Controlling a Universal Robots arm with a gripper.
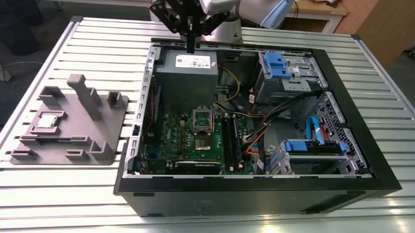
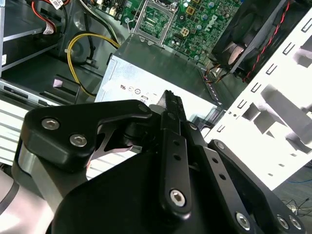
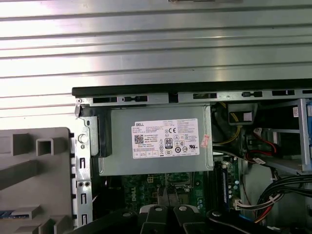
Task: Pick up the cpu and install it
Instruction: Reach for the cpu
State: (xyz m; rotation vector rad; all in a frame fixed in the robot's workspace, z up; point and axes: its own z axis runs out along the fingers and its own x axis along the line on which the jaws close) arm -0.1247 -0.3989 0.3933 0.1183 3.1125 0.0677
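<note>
cpu (image 1: 50,120): lies flat in a square recess of the grey plastic tray (image 1: 71,151), on the exterior view's left. It is outside the computer case (image 1: 259,196) and well apart from the gripper (image 1: 190,48).
Handling: judged light, stiff and thin. The smooth metal top may slip and the underside is likely fragile.
Hold: best taken by two opposite edges of the pale rim, kept level, with gentle force.
Room: a wooden desk (image 1: 324,9) stands beyond the table; little else can be told.
Table: slatted metal table (image 1: 77,206), ridged, bearing tray and case side by side.
Case: black, on its side and open upward. Cables and blue drive bays crowd the exterior view's right.
Tray: upright blocks stand near the recess, so the way down looks narrow.
Power supply: the grey power supply (image 1: 188,73) sits directly under the gripper.
Board: the green motherboard (image 1: 172,141) lies beside the power supply on the case floor.
Socket: a hollow metal socket frame (image 1: 202,119) sits on the board.
Tool: the fingers are together with nothing between them, hanging over the case's far edge.
</note>
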